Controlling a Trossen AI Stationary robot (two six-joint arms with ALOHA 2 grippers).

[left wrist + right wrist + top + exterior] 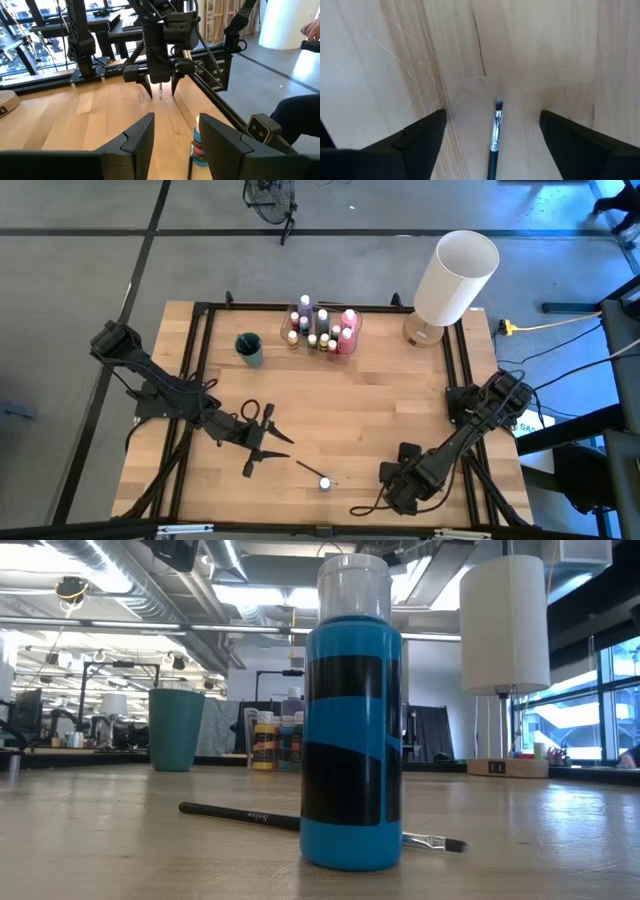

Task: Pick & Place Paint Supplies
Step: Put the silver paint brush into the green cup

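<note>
A blue paint bottle (325, 482) with a black label and a pale cap stands upright near the table's front edge, looming large in the low view (350, 740). A dark-handled paintbrush (308, 470) lies flat on the wood just behind it (240, 814). My left gripper (272, 442) hovers open to the bottle's left, pointing nearly level toward it (175, 135). My right gripper (392, 478) points down, open, to the bottle's right. The same paintbrush (495, 135) shows between its fingers, which stand on either side without touching it.
At the far edge a clear container (322, 330) holds several small paint bottles, with a teal cup (249, 348) to its left. A tall white cylinder (455, 275) stands at the far right corner. A seated person (300, 115) shows beyond the table's right frame.
</note>
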